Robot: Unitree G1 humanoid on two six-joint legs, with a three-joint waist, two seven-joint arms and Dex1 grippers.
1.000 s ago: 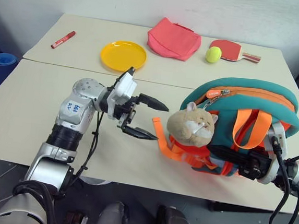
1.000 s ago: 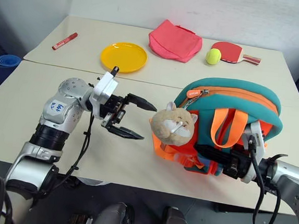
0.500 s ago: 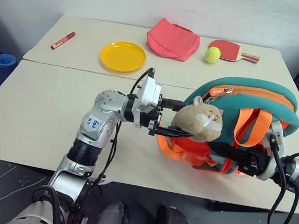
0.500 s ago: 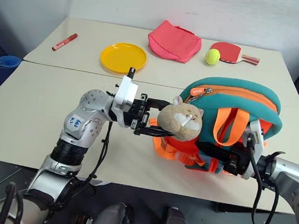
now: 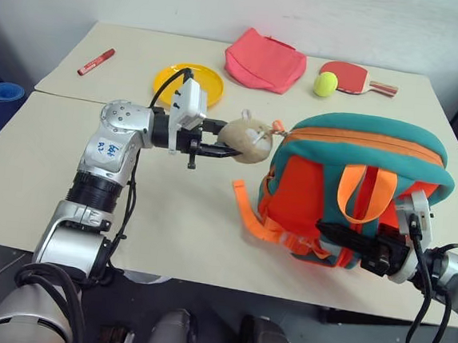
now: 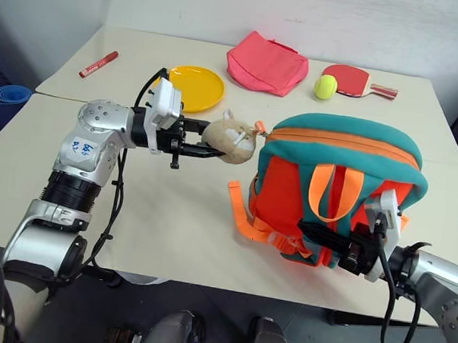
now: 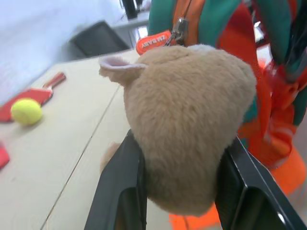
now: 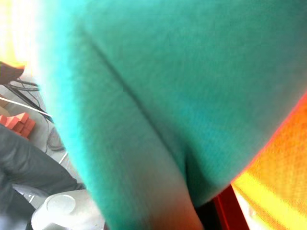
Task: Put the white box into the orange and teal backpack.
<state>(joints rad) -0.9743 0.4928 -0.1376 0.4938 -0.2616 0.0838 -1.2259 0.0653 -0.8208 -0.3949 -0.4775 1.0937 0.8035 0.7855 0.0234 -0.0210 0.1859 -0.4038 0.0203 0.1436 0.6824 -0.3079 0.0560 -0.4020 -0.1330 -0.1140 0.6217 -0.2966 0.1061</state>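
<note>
Left claw (image 5: 219, 146): pinching plush hamster (image 5: 248, 140) beside orange and teal backpack (image 5: 356, 191). Right claw (image 5: 332, 233): apparently pressed together, gripping backpack's lower edge on table (image 5: 44, 171).

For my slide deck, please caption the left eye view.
Left tool pinches the plush hamster, pulling the orange and teal backpack's zipper by it.

Two beige benches (image 5: 68, 173) butted together. Far one carries red marker (image 5: 97, 60), yellow plate (image 5: 170, 78), pink-red pouch (image 5: 265, 59), tennis ball (image 5: 326, 84), red paddle (image 5: 352, 75). Near one carries the orange and teal backpack (image 5: 357, 179).
</note>
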